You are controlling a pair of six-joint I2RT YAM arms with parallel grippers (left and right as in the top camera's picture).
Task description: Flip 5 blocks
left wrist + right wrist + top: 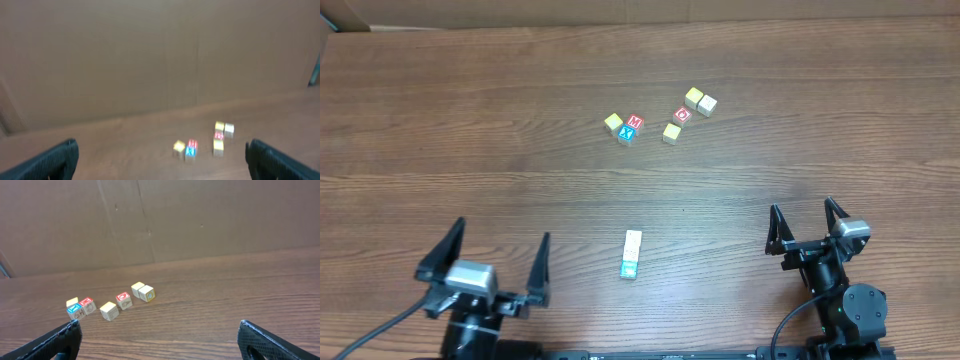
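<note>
Poised to start flipping, with left gripper (500, 235) and right gripper (802, 208) spread wide and empty, well short of blocks (634, 124) clustered ahead; next, probably drawing left gripper back and down to rest

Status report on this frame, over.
Left gripper, right gripper: jaws open, empty. Blocks: seven far, three mid-table, none gripped. Nothing in the way.

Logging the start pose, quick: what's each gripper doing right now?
Left gripper: open, holding nothing.
Right gripper: open, holding nothing.
</note>
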